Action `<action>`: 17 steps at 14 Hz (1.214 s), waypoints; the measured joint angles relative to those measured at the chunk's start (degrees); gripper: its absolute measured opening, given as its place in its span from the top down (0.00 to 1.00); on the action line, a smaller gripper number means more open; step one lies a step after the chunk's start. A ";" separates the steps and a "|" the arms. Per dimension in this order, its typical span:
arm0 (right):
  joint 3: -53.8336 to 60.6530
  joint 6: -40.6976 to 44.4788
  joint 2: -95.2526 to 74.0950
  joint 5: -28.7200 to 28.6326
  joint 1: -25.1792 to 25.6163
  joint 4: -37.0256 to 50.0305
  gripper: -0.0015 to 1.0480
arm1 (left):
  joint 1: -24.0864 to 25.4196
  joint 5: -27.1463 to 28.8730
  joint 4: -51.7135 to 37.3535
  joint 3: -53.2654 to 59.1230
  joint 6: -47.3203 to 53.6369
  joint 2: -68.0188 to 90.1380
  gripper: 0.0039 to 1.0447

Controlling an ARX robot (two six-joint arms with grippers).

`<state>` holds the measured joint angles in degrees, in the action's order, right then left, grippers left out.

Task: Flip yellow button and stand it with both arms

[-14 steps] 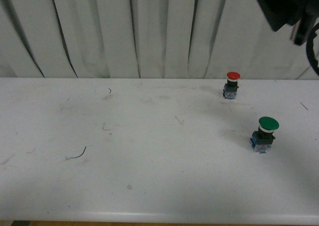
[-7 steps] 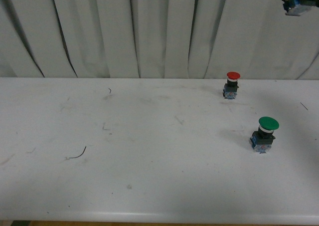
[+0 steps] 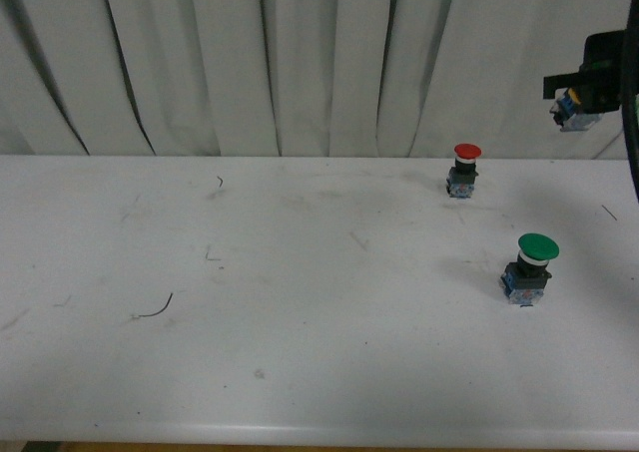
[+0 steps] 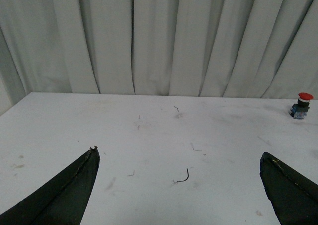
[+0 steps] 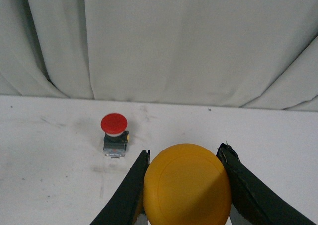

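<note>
The yellow button (image 5: 188, 185) fills the near part of the right wrist view, its round cap facing the camera. My right gripper (image 5: 185, 153) is shut on it, one black finger on each side of the cap. In the front view that gripper (image 3: 577, 95) hangs high at the far right, above the table, with the button's blue base (image 3: 571, 110) showing under the black fingers. My left gripper (image 4: 179, 154) is open over bare table with nothing between its fingers. It does not show in the front view.
A red-capped button (image 3: 465, 168) stands upright at the back right of the white table (image 3: 300, 302). A green-capped button (image 3: 532, 265) stands nearer, on the right. A small dark wire scrap (image 3: 155, 309) lies at the left. A white curtain (image 3: 300, 63) closes the back.
The right gripper with the yellow button has come down from the top right corner of the front view to a lower spot at the right edge. The red and green buttons have not moved.
</note>
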<state>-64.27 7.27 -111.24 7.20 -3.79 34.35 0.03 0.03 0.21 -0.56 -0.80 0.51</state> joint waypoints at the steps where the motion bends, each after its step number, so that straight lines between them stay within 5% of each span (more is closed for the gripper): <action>1: -2.80 -0.15 -2.58 0.61 -0.46 -2.97 0.66 | 0.00 0.00 0.00 0.00 0.00 0.00 0.06; 6: -16.70 -3.15 -16.06 1.14 -4.55 -16.79 0.66 | 0.00 0.00 0.00 0.00 0.00 0.00 0.06; 17: -19.78 -5.29 -21.81 3.54 -4.33 -17.59 0.66 | 0.00 0.00 0.00 0.00 0.00 0.00 0.06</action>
<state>-84.05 1.98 -133.05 10.74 -8.12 16.75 0.03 0.03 0.21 -0.56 -0.80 0.51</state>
